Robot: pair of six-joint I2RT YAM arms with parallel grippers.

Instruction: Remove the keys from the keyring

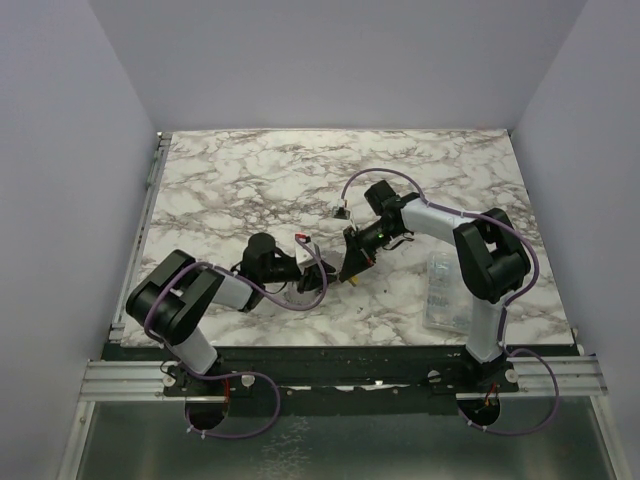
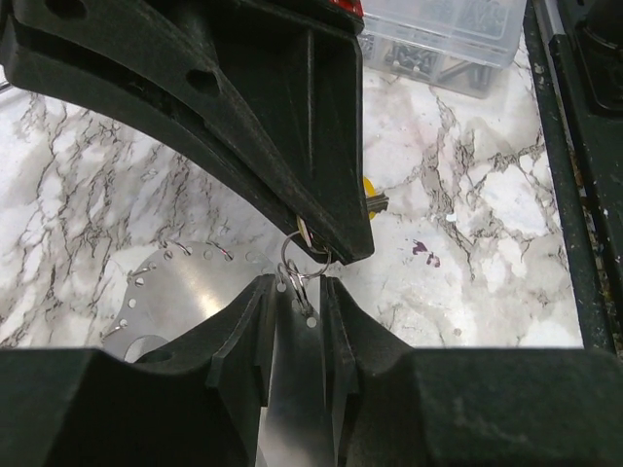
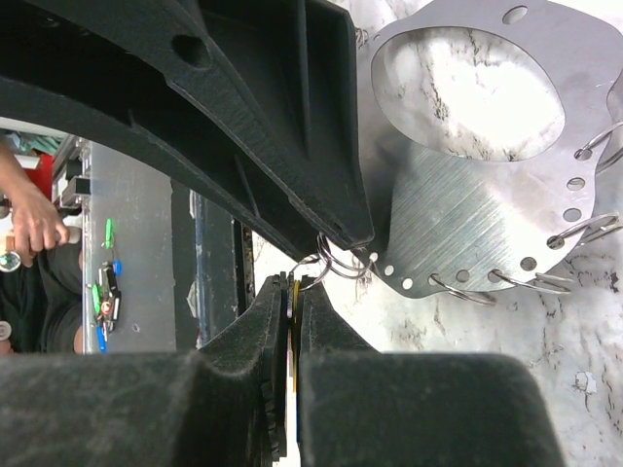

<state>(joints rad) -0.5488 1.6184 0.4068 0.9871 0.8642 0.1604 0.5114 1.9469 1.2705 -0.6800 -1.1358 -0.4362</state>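
My left end effector (image 2: 297,292) is closing on the metal plate (image 2: 195,292) while my right end effector (image 3: 293,292), seemingly pinching the key (image 2: 368,189), holds it still.

No lettering, number, brand or sign is legible in any view; the clear plastic compartment box (image 2: 438,39) at the upper right shows only blurred contents.

Far marble table (image 1: 300,170) lies open; left hand (image 1: 318,282), right hand (image 1: 352,270) and clear box (image 1: 443,290) crowd the near side.
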